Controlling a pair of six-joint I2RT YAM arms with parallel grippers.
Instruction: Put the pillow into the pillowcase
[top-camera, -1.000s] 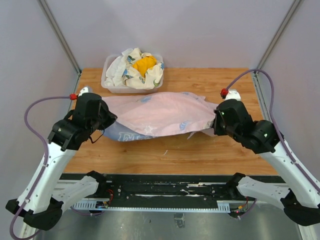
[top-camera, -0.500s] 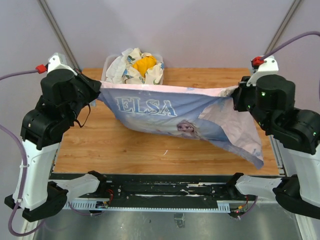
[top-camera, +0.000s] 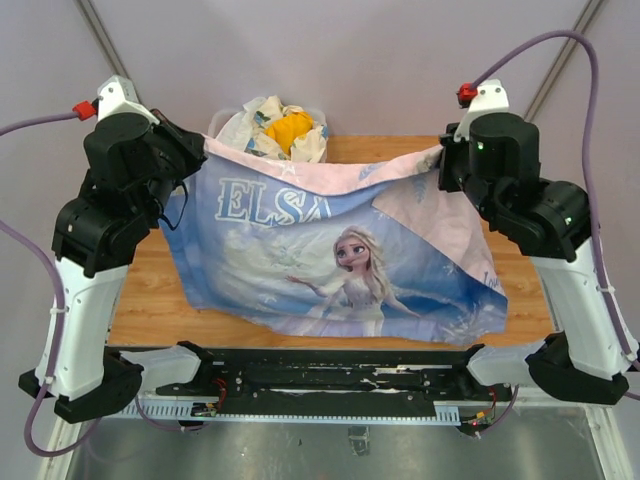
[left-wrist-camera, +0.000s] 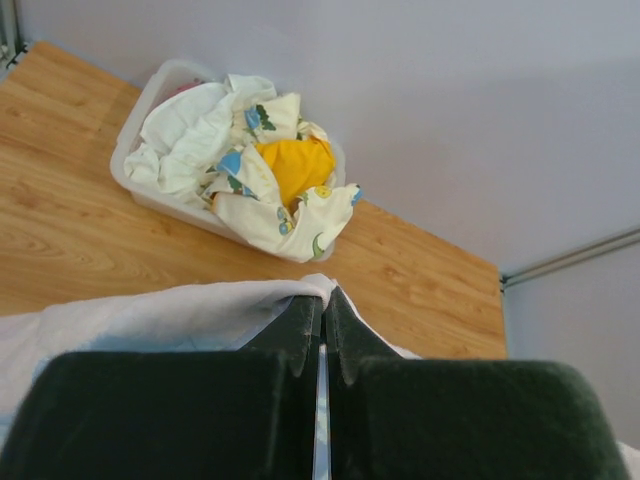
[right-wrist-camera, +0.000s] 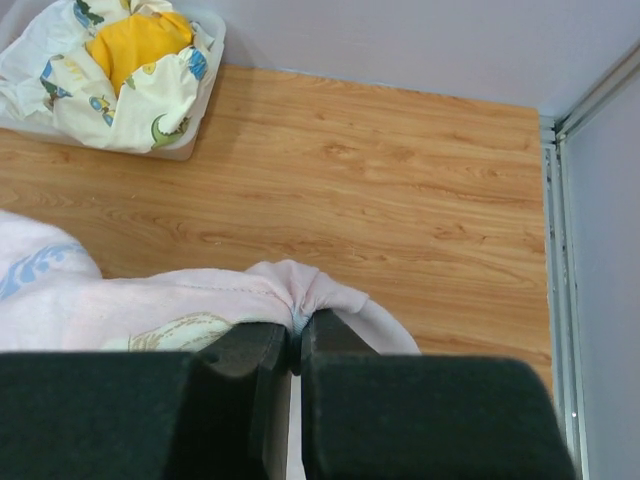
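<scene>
The pillowcase (top-camera: 330, 265) hangs stretched between both grippers, high above the table, its blue princess side facing the near edge and a pale pink fold along its top and right. My left gripper (top-camera: 203, 150) is shut on its upper left corner; the wrist view shows pale cloth (left-wrist-camera: 180, 315) pinched at my left gripper (left-wrist-camera: 322, 298). My right gripper (top-camera: 442, 160) is shut on the upper right corner, with bunched pink cloth (right-wrist-camera: 200, 300) pinched at my right gripper (right-wrist-camera: 297, 322). The pillow is out of view.
A clear plastic bin (top-camera: 217, 128) of white floral cloths and a yellow cloth (top-camera: 288, 127) stands at the back of the wooden table (top-camera: 135, 300). It also shows in the left wrist view (left-wrist-camera: 135, 185) and the right wrist view (right-wrist-camera: 190, 145). Grey walls enclose the table.
Both arms have lifted the pillowcase from hanging low over the table to hanging high. It turned over, so the blue princess print now faces the near edge.
</scene>
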